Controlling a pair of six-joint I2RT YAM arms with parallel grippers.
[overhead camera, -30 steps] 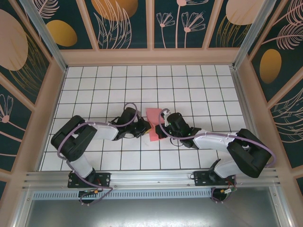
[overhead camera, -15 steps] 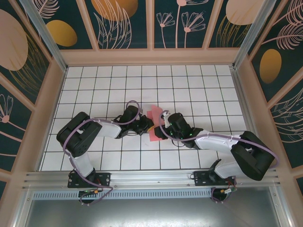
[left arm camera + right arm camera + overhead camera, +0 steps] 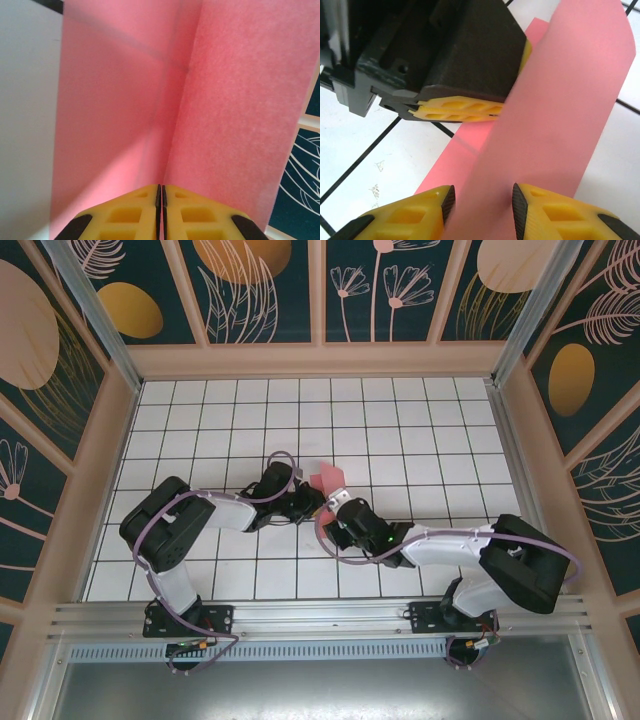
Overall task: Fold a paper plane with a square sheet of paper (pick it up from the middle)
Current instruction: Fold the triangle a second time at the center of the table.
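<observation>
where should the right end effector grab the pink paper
Grip the raised free flap of the pink paper, clear of the fold the shut left end effector pinches. Come from its near edge, where the open right end effector straddles it: the flap stands up, one face toward each jaw.

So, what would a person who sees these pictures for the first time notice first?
The salmon-pink sheet of paper stands out first, partly folded and standing up near the middle of the white grid table. Next comes the left gripper, shut on the paper at a fold. The right gripper is open, with a strip of the paper passing between its yellow fingers.
</observation>
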